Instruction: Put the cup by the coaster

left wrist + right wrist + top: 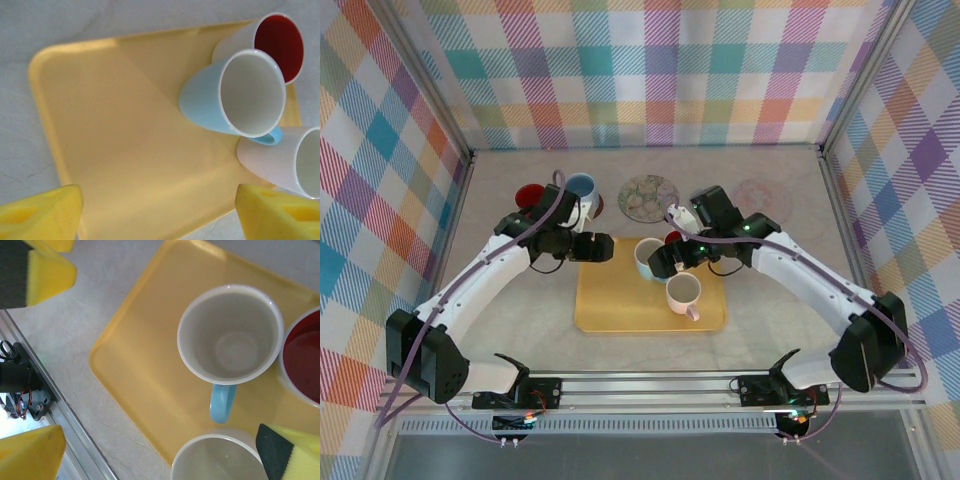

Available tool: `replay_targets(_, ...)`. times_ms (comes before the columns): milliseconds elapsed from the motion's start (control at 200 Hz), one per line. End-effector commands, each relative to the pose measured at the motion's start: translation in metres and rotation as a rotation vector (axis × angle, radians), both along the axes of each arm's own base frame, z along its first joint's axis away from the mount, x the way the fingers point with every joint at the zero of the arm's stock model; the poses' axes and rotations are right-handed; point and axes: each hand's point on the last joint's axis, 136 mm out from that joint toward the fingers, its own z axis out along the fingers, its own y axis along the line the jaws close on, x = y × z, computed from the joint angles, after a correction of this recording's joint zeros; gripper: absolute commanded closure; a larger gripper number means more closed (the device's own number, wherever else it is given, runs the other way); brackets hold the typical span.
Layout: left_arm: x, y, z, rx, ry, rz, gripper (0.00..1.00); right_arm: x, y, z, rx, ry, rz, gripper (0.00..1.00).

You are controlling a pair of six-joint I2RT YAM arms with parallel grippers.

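Note:
Three cups stand together on the yellow tray (620, 305): a light blue cup (648, 258) (210, 102) (230, 335), a pale pink cup (684, 293) (272, 157) (220, 462) and a white cup with a red inside (672, 238) (277, 45) (302, 360). A floral coaster (648, 195) and a pale pink coaster (760, 197) lie behind the tray. My left gripper (595, 248) (160, 215) hangs open over the tray's left part, nothing between its fingers. My right gripper (665, 262) (160, 455) is open above the cups, holding nothing.
A mug with a blue inside (580, 190) stands at the back left beside a dark red round piece (530, 195). Checked walls close in the left, right and back. A metal rail (650, 385) runs along the near edge.

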Motion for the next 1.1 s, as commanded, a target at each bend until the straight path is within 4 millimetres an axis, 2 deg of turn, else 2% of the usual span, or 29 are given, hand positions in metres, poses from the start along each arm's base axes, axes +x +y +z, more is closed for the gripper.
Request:
replay_targets(0, -0.002, -0.016, -0.004, -0.092, 0.027, -0.001, 0.28, 0.012, 0.013, 0.008, 0.059, 0.03, -0.021, 0.03)
replay_targets(340, -0.005, -0.042, -0.047, -0.143, 0.14, -0.023, 0.55, 0.041, 0.013, -0.013, 0.024, 0.084, -0.102, 0.04)
replay_targets(465, -0.006, -0.051, -0.06, -0.139, 0.186, -0.049, 0.73, 0.048, 0.013, -0.017, 0.011, 0.083, -0.115, 0.04)
replay_targets(560, -0.005, -0.052, -0.07, -0.114, 0.219, -0.065, 0.77, 0.053, 0.015, -0.018, 0.022, 0.077, -0.112, 0.04)
replay_targets(685, -0.002, -0.058, -0.082, -0.114, 0.263, -0.074, 0.89, 0.057, 0.021, -0.022, 0.03, 0.097, -0.103, 0.04)
replay_targets(785, 0.002, -0.058, -0.088, -0.095, 0.28, -0.065, 0.9, 0.059, 0.025, -0.025, 0.038, 0.11, -0.101, 0.04)
replay_targets(1095, 0.018, -0.071, -0.089, -0.125, 0.287, -0.055, 0.93, 0.056, 0.031, -0.03, 0.057, 0.156, -0.091, 0.04)
